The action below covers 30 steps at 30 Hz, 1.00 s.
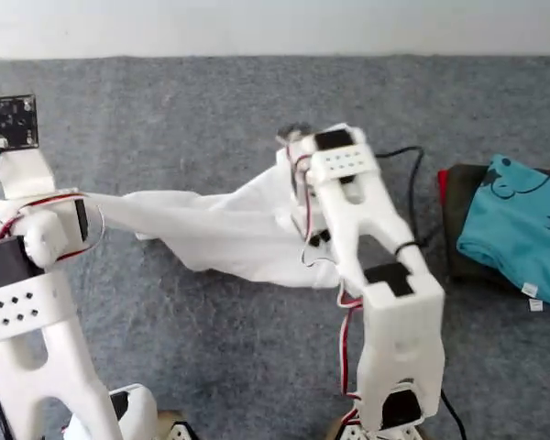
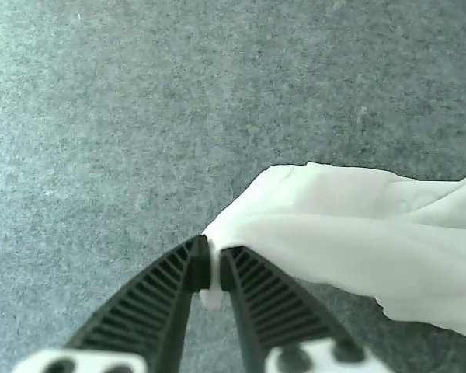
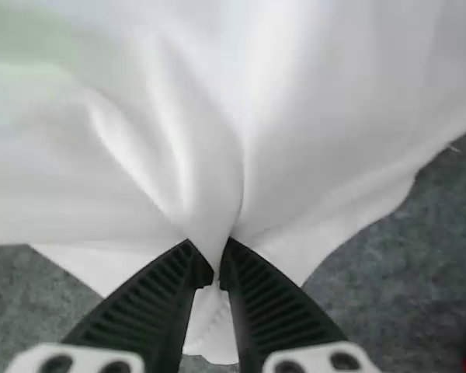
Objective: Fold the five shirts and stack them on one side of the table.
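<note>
My left claw (image 2: 209,263) and right claw (image 3: 216,268) pinch the unfolded white cloth shirt (image 1: 220,229); folded coloured shirts pile (image 1: 518,220) at three o'clock.

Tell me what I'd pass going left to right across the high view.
left arm → white shirt, pulled out between both arms → right arm → stack of folded shirts with a teal shirt on top.
</note>
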Available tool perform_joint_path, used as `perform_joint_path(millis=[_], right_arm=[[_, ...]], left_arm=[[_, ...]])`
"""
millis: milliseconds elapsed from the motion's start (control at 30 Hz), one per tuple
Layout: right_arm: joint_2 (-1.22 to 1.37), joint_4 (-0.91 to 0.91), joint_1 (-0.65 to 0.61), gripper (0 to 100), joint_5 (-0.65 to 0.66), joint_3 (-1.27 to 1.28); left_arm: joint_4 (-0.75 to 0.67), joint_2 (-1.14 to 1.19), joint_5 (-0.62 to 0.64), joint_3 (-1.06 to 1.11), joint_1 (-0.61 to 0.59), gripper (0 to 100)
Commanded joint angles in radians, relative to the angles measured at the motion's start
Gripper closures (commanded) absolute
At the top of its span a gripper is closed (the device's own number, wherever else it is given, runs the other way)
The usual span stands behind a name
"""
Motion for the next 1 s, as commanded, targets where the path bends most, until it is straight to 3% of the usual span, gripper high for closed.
perform_joint_path(millis=[0,233,433,533,667,800,967], right_arm=[[-0.208,0.038,0.033,99.1,0.041,-0.040],[-0.486,0.071,0.030,96.3,0.187,-0.034],[-0.550,0.039,0.068,66.3,0.204,-0.003],[-0.550,0.031,0.081,57.9,0.204,-0.002],[-0.550,0.180,-0.004,62.1,0.301,0.005],[-0.582,0.179,-0.133,70.1,0.404,0.210],[-0.581,-0.053,-0.251,64.9,0.411,0.559]], left_arm=[[-0.025,-0.044,-0.015,-0.018,-0.008,99],[-0.049,-0.055,-0.011,0.016,-0.006,99],[-0.044,-0.055,0.020,0.016,-0.006,99],[-0.044,-0.052,0.029,0.016,-0.006,99],[-0.043,-0.054,0.028,0.016,-0.006,99],[-0.043,-0.054,0.028,0.016,-0.006,99],[-0.044,-0.051,0.031,0.016,-0.006,99]])
